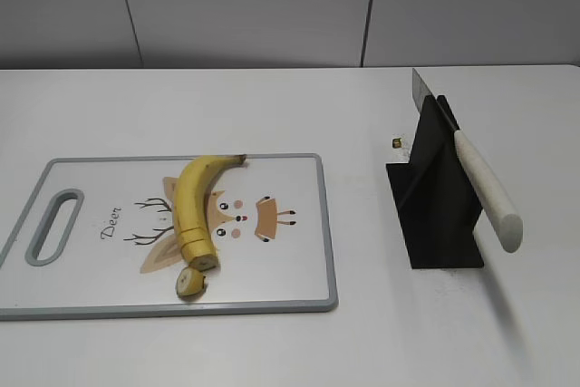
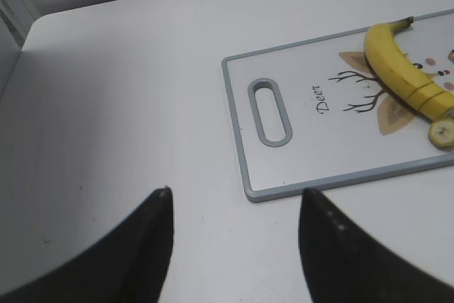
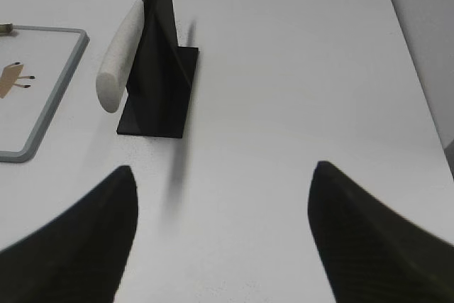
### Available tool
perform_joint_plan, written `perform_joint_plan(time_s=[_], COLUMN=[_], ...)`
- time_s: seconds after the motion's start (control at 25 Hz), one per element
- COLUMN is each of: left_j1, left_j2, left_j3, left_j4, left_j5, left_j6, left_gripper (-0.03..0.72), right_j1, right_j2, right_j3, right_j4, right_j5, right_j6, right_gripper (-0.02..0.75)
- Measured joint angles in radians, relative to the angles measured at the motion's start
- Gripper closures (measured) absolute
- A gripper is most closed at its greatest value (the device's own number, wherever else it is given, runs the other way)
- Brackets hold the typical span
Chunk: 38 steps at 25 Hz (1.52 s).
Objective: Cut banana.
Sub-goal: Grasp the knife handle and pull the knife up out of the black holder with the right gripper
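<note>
A curved yellow banana (image 1: 188,201) lies on a white cutting board (image 1: 290,269) with a deer drawing; it also shows in the left wrist view (image 2: 397,72). Its near end is cut flat, with slice lines, and a small severed end piece (image 1: 191,282) lies just below it. A knife with a white handle (image 1: 485,189) rests in a black stand (image 1: 435,192), right of the board; the right wrist view shows the handle (image 3: 120,54) too. My left gripper (image 2: 234,193) is open and empty above bare table left of the board. My right gripper (image 3: 223,168) is open and empty, near of the stand.
The board has a grey rim and a handle slot (image 2: 269,113) at its left end. A small dark bit (image 1: 396,142) lies on the table by the stand. The white table ends at a grey wall behind.
</note>
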Motion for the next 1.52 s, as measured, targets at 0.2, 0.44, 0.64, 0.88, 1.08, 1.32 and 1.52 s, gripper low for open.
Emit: perform_joint_plan(time_s=[0.2,0.44,0.64,0.88,1.08,1.32,1.52], left_j1=[0.0,0.0,0.0,0.0,0.0,0.0,0.0], left_j2=[0.0,0.0,0.0,0.0,0.0,0.0,0.0], left_j3=[0.0,0.0,0.0,0.0,0.0,0.0,0.0], left_j4=[0.0,0.0,0.0,0.0,0.0,0.0,0.0], left_j5=[0.0,0.0,0.0,0.0,0.0,0.0,0.0], left_j6=[0.0,0.0,0.0,0.0,0.0,0.0,0.0], left_gripper=[0.137,0.137,0.137,0.137,0.137,0.137,0.137], right_j1=[0.0,0.0,0.0,0.0,0.0,0.0,0.023], right_j2=[0.0,0.0,0.0,0.01,0.194,0.398,0.514], right_j3=[0.0,0.0,0.0,0.0,-0.051,-0.177,-0.252], right_j4=[0.0,0.0,0.001,0.021,0.034,0.035,0.055], right_j5=[0.0,0.0,0.0,0.005,0.062,0.121,0.111], right_j6=[0.0,0.0,0.0,0.0,0.0,0.0,0.005], right_gripper=[0.175,0.175,0.175,0.175,0.175,0.172,0.128])
